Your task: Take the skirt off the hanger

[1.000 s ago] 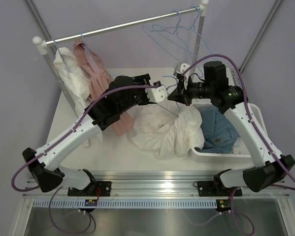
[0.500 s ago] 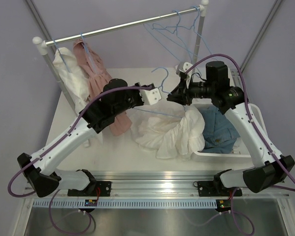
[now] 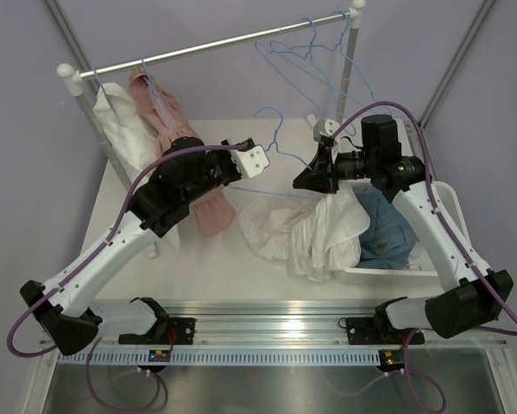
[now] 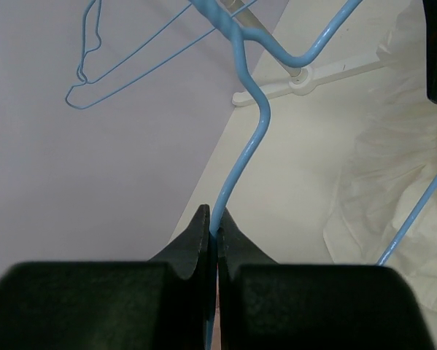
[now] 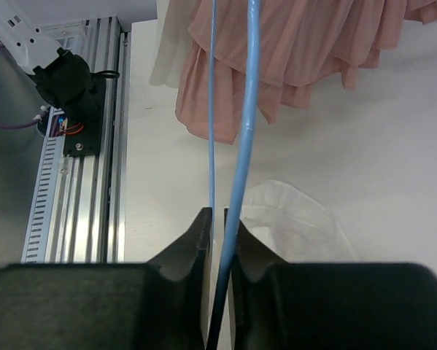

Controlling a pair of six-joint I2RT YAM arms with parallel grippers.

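Hanger held aloft: my left gripper [image 4: 215, 232] has its fingers pressed together on one shoulder of the blue wire hanger [image 5: 246, 109]. My right gripper [image 5: 219, 222] has its fingers slightly parted around the hanger's lower wire above the table [image 3: 219, 269]. The white skirt [image 3: 301, 231] lies heaped just beneath, its right edge draped over the rim of the white basket [image 3: 396, 274], which holds a denim garment [image 3: 383, 226]. Whether it is free of the wire I cannot tell. Bare tabletop runs from the heap to the metal track [image 3: 258, 310] at the near edge. Behind, the rail [image 3: 215, 47] carries a pink garment [image 3: 159, 121], a white garment [image 3: 124, 134] and spare hangers [image 3: 314, 52]. Lilac walls [image 3: 16, 129] close in on both sides.
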